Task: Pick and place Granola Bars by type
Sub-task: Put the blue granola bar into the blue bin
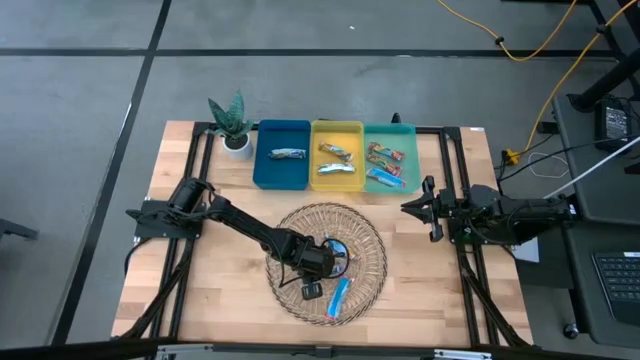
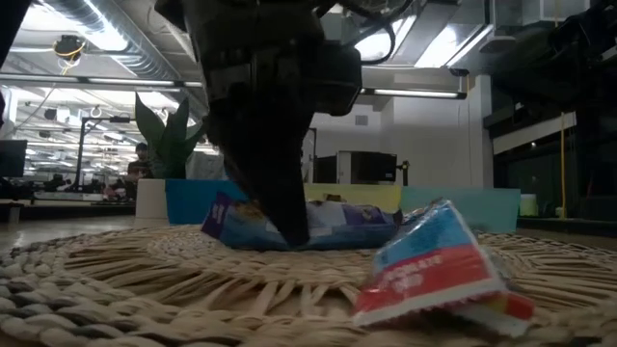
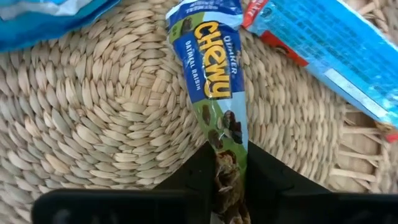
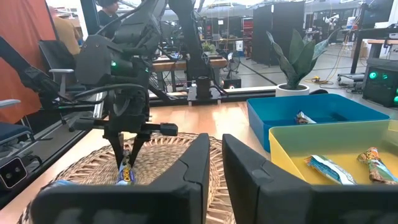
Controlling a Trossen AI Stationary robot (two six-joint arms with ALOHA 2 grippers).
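The left gripper (image 1: 322, 262) sits low over the woven mat (image 1: 370, 235) at lower centre of the high view, its fingers (image 3: 198, 169) closed narrow on one end of a blue-and-green bar (image 3: 212, 93) — the rest lies flat on the weave ahead of them, likely gripped for a lift toward the trays (image 1: 282, 178). A bright blue bar (image 1: 339, 296) lies just beside it. The right gripper (image 1: 428, 208) waits at right, fingers nearly together, holding nothing.
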